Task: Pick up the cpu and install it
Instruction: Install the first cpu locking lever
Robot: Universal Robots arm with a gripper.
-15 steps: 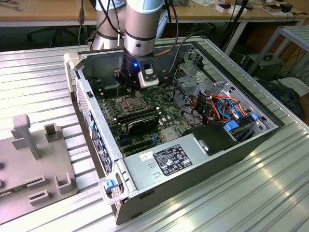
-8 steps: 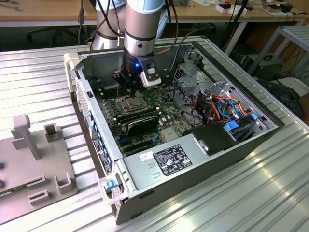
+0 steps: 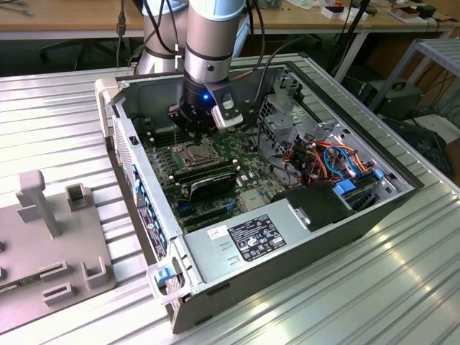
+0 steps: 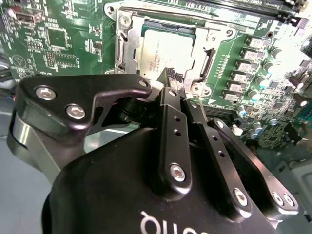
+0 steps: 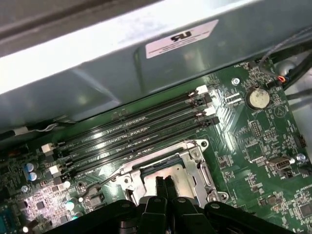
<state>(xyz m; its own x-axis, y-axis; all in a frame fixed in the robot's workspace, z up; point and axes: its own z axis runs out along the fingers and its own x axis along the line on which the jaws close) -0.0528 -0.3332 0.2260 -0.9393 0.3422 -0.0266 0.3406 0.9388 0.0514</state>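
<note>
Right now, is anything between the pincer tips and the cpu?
Nothing shows between them. In the second wrist view the shut pincer hangs over the cpu sitting in its socket, with the frame open around it.

The arm (image 3: 208, 43) is held close to vertical, reaching down from the far side of the scene, with its wrist turned straight downward. A blue light is seen on the wrist, and a pale camera block is mounted on the side toward the exterior view's right. The gripper (image 3: 192, 136) is pointed down; in both wrist views its two black fingers (image 4: 173, 105) are seen pressed together at the tips, with nothing between them.
</note>
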